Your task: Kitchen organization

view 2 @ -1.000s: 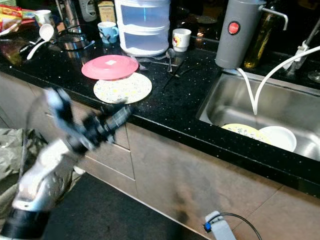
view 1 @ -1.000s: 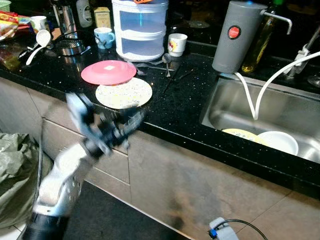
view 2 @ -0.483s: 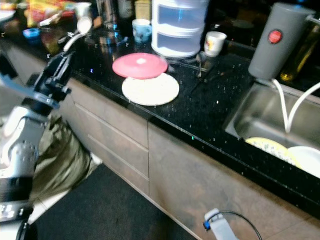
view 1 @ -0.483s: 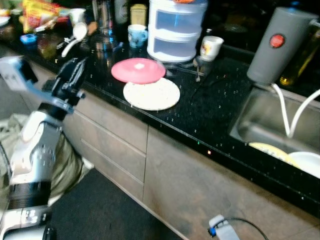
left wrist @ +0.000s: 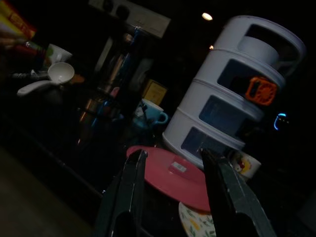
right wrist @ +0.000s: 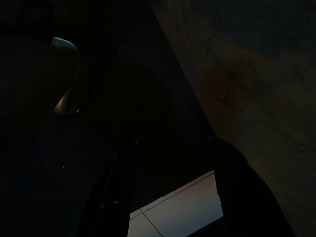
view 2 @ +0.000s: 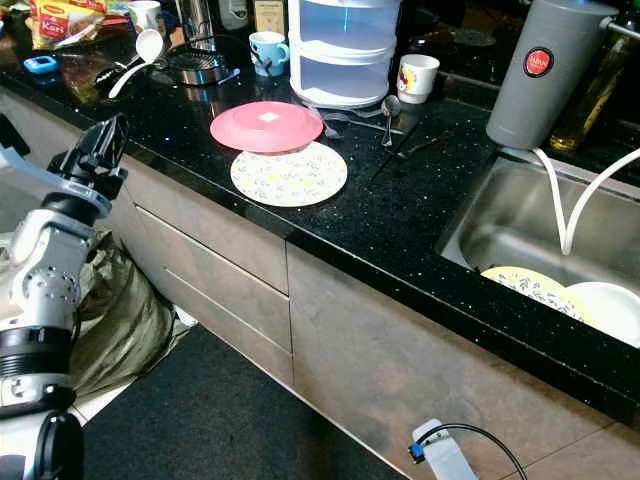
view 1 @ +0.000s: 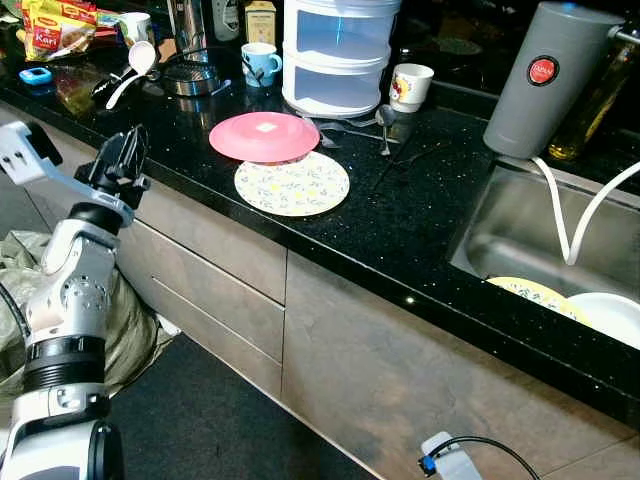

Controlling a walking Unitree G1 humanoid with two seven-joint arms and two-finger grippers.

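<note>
Left gripper (view 1: 128, 152) has swung left along the counter edge – fingers apart, holding nothing, aimed at the round pink plate (view 1: 264, 136) overlapping the speckled cream plate (view 1: 292, 184). Both lie flat near the black counter's front edge – round, no long axis; organizing looks barely begun

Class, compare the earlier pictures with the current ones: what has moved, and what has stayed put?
The left arm has swung from in front of the plates out to the robot's left; its left gripper now hangs by the counter edge, fingers open, holding nothing. The pink plate, patterned plate and the dishes in the sink stayed put.
</note>
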